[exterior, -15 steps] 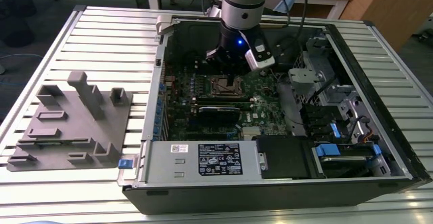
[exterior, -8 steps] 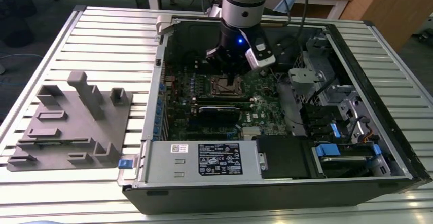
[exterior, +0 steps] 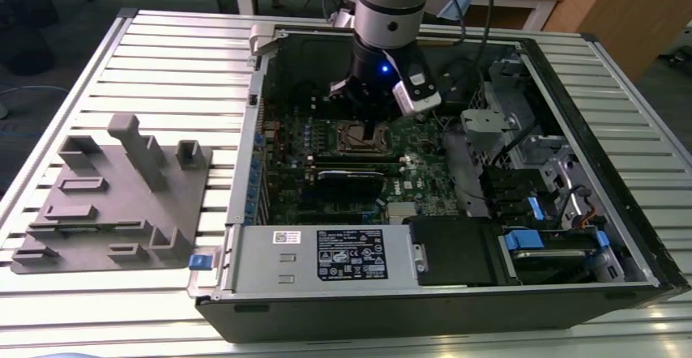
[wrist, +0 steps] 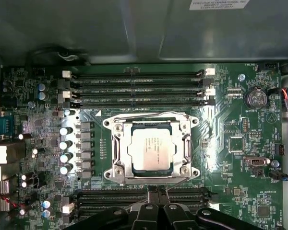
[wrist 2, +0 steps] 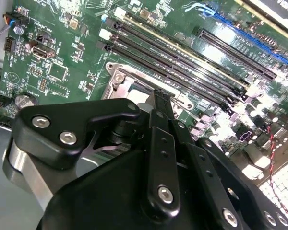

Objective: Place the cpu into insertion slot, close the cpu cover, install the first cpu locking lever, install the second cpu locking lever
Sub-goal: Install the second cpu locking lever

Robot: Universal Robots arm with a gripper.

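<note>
First wrist view | cpu seated under cpu cover; seems light, fragile; hold by edges only | hand closed, empty

The arm is a smooth silver-grey cylinder. Below it sits a black wrist section carrying a small blue light. A white-and-grey box is fixed to the side of the wrist, and thin black cables run alongside the arm. In the second wrist view the gripper is matte black, built of rounded link plates pinned with silver socket-head screws; 2 of them sit on 1 plate. A polished silver cylinder shows under that plate. The fingers are narrow, flat and black.
</note>
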